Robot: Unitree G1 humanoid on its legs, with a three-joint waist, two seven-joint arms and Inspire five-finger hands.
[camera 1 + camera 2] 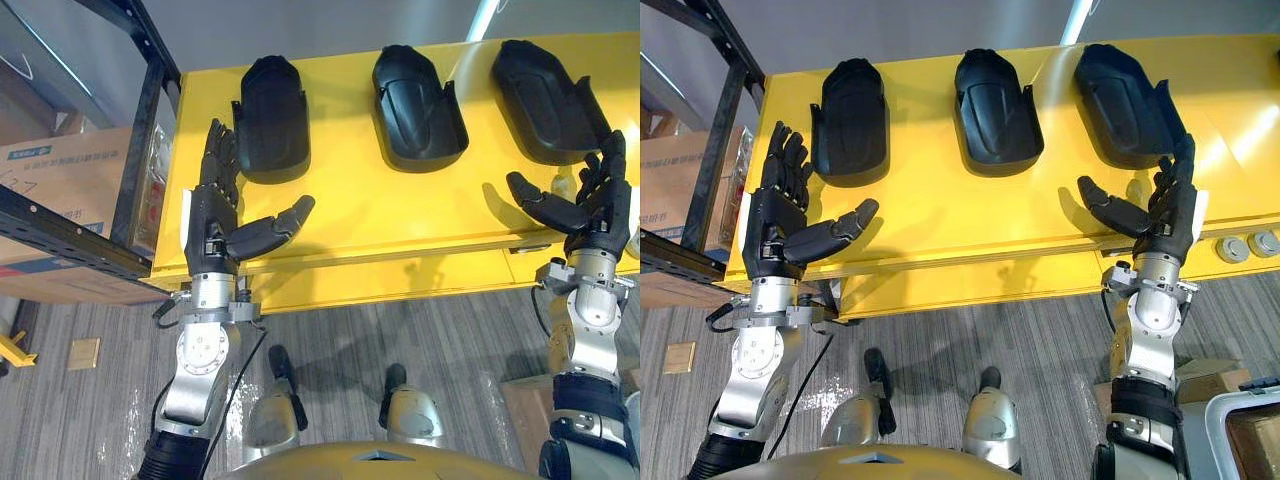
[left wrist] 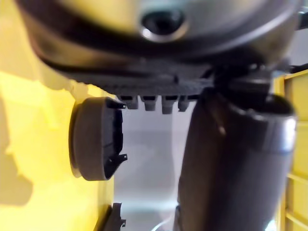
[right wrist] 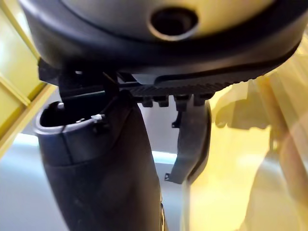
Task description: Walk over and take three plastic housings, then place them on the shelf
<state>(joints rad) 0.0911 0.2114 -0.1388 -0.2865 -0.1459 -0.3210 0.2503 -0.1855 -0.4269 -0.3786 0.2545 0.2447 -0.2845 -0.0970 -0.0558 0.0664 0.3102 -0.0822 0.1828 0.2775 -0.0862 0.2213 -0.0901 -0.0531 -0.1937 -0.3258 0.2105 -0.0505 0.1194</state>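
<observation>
While three housings (image 1: 420,100) lie on the yellow table (image 1: 400,215), left hand (image 1: 210,228), right hand (image 1: 598,212) spread empty (fingers (image 1: 218,150) straight).

Bright overhead glare on yellow table (image 1: 400,215)

All three housings black — left housing (image 1: 272,118), middle housing (image 1: 418,95), right housing (image 1: 545,90); table (image 1: 400,210) bright yellow; floor (image 1: 90,420) grey, finely streaked — shelf frame (image 1: 148,110) black; cardboard box (image 1: 60,180) brown
</observation>
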